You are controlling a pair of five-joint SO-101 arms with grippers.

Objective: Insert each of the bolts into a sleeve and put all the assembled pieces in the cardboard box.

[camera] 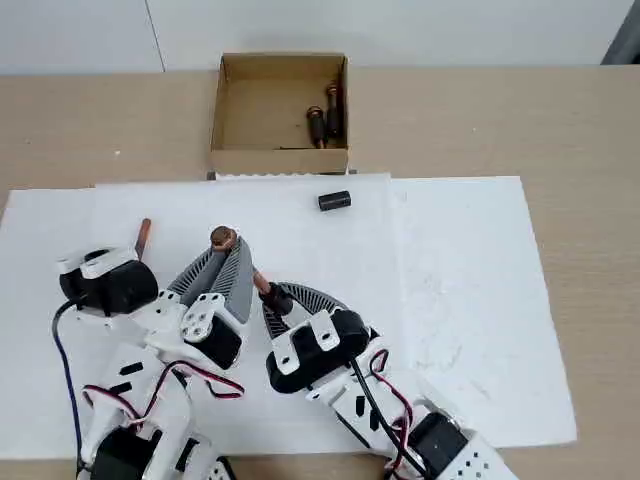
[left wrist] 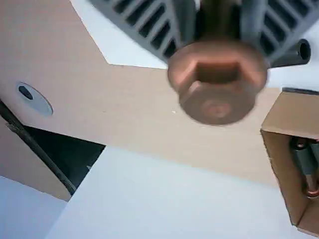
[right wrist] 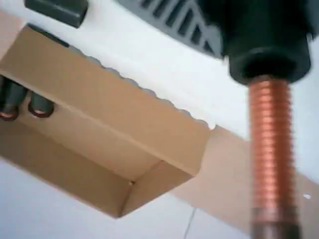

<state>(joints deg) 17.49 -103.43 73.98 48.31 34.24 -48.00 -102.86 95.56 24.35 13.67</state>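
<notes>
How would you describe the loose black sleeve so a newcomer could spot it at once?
Find the cardboard box at the far side of the table. Just in front of its front wall, on the white paper, a short black sleeve lies on its side. Unlike the pieces in the box, it has no copper bolt in it and lies alone.

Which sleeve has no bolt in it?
The black sleeve lying alone on the white paper beside the cardboard box; the boxed two and the right pincer's hold bolts.
</notes>
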